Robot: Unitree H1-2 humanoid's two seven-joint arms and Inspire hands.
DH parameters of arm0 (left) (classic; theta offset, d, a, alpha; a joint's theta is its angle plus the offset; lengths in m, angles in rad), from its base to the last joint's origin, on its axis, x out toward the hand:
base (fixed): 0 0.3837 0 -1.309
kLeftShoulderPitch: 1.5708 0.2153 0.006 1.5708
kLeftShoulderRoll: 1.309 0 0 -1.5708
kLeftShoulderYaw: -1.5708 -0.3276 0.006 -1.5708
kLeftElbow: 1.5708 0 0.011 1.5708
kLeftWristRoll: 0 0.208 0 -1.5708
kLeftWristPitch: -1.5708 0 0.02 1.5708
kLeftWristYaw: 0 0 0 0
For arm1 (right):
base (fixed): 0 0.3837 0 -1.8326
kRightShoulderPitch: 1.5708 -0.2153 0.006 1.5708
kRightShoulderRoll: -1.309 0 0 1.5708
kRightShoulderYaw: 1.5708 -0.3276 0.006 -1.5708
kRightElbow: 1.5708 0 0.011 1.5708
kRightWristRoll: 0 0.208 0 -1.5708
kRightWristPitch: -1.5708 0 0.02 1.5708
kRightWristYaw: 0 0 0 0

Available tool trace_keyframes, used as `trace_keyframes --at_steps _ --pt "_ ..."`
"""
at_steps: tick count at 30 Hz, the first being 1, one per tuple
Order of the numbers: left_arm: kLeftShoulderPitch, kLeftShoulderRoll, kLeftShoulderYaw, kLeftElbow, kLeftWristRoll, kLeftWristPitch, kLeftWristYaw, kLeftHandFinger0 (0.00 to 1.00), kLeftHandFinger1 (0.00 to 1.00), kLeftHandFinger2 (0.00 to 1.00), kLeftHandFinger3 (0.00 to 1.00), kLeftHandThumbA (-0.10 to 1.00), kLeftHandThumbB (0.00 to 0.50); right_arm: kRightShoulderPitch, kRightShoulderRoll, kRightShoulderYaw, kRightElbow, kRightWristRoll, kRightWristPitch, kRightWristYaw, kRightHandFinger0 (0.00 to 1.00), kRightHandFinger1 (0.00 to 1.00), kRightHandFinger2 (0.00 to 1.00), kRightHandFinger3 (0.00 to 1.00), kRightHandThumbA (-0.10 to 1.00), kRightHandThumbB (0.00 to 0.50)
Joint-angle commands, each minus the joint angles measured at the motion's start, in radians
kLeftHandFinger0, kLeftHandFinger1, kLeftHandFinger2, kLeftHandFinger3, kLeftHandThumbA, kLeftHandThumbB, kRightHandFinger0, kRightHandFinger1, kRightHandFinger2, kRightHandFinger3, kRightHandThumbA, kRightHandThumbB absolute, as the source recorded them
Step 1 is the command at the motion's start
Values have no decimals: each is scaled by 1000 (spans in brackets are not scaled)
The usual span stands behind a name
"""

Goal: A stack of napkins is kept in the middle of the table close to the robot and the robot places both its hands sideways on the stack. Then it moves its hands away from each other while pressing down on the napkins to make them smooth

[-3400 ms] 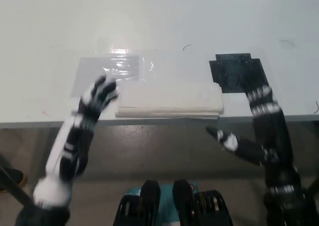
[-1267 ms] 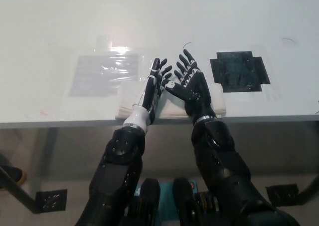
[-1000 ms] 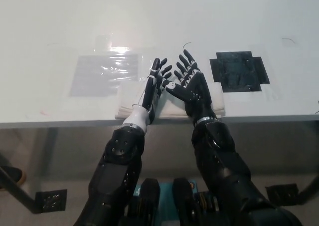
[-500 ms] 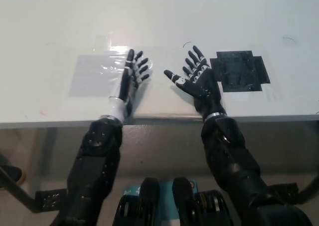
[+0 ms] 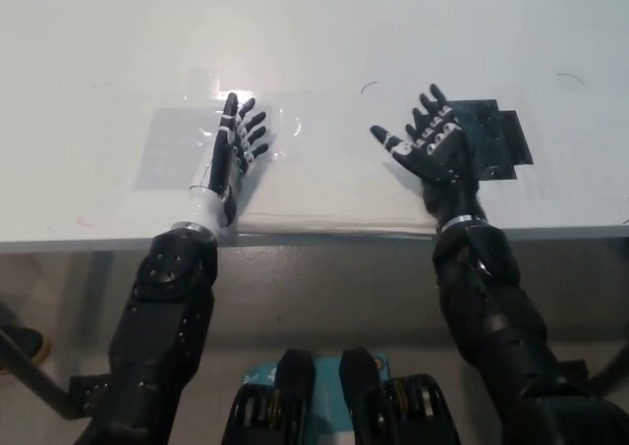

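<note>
Napkins (image 5: pixel 334 185) soft matt white paper; table (image 5: pixel 98 52) smooth matt white; clear film (image 5: pixel 187 140) glossy, glare spot; black patch (image 5: pixel 496 140) matt.

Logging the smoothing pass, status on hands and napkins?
Left hand open, edge-on at stack's left end. Right hand open at right end. Napkin stack flat between them. Nothing blocking.

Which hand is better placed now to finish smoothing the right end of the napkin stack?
Probably the right hand: it lies open over the right end of the napkin stack. The left hand is at the opposite end.
</note>
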Motion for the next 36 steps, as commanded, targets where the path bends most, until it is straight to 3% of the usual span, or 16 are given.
trace_keyframes --at_steps 1,3,9,13,15,18,21,23,27,28,30,32,35,36 --pt "-43 19 19 -19 -19 -2 1 1000 1000 1000 1000 1000 348 -17 -15 -13 -5 22 -14 9 1000 1000 1000 1000 1000 168" --pt "-41 21 24 -19 -23 -10 -5 1000 1000 1000 1000 1000 340 -18 -19 -14 -2 22 -18 13 1000 1000 1000 1000 1000 180" --pt "-43 56 33 -32 -27 -11 -28 1000 1000 1000 1000 1000 341 -17 -35 -9 -47 9 -26 -2 1000 1000 1000 1000 1000 149" --pt "-30 88 35 -87 -25 15 -42 1000 1000 1000 1000 1000 374 2 -41 -1 -121 6 -20 9 1000 1000 1000 1000 1000 172" --pt "-27 107 38 -108 -31 12 -56 1000 1000 1000 1000 1000 343 24 -45 14 -196 -9 -12 9 1000 1000 1000 1000 1000 151" --pt "-23 123 53 -145 -50 3 -61 1000 1000 1000 1000 1000 310 56 -47 27 -300 -20 13 1 1000 1000 1000 1000 1000 159" --pt "-7 147 48 -213 -50 10 -81 1000 1000 1000 1000 1000 356 97 -44 38 -432 -27 32 -15 1000 1000 1000 1000 1000 153" --pt "21 158 48 -321 -67 46 -97 1000 1000 1000 1000 1000 347 148 -45 62 -606 -41 101 -20 1000 1000 1000 1000 1000 176" --pt "104 158 31 -558 -70 93 -106 1000 1000 1000 1000 1000 256 254 -34 100 -962 -45 224 -31 1000 1000 1000 1000 1000 222" --pt "117 158 26 -587 -70 98 -109 1000 1000 1000 1000 1000 256 267 -33 106 -1003 -49 237 -33 1000 1000 1000 1000 1000 241" --pt "180 152 11 -728 -66 108 -109 1000 1000 1000 1000 1000 266 327 -21 131 -1198 -44 290 -36 1000 1000 1000 1000 1000 344" --pt "215 146 -1 -804 -59 97 -108 1000 1000 1000 1000 1000 265 367 -20 149 -1294 -54 309 -31 1000 1000 1000 1000 1000 337" --pt "325 137 -34 -989 -56 111 -117 1000 1000 1000 1000 1000 275 488 -13 188 -1464 -138 274 -4 1000 1000 1000 1000 1000 259" --pt "347 132 -36 -1025 -56 116 -112 1000 1000 1000 1000 1000 288 511 -11 195 -1490 -152 269 0 1000 1000 1000 1000 1000 286"
